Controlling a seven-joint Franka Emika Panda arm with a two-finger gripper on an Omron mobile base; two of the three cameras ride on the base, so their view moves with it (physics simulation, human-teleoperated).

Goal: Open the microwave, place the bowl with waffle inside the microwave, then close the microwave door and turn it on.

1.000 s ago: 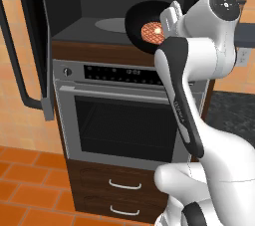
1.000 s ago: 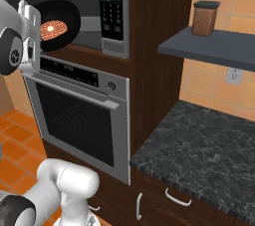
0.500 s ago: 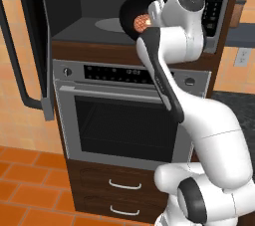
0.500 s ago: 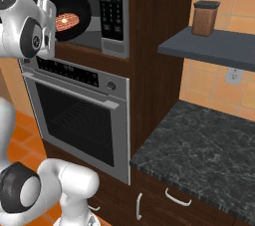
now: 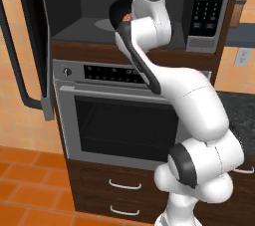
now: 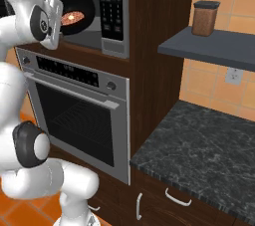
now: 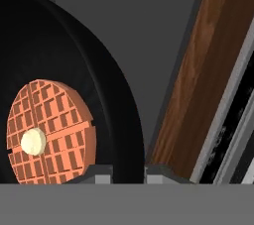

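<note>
The microwave stands open, its door swung out to the left with the curved dark handle facing out. The keypad sits at the right. My gripper is shut on the rim of the black bowl and holds it steeply tilted in the mouth of the dark grey cavity. The orange-tan waffle lies inside the bowl. In the hand view the bowl with the waffle fills the left side, its rim between my gripper tips. The turntable is partly hidden by my arm.
A steel oven with a bar handle sits directly below the microwave, and drawers below that. To the right lie a black stone counter and a grey shelf carrying a brown jar.
My arm has reached forward and carried the bowl from in front of the microwave into the mouth of the cavity. The door has stayed open.
</note>
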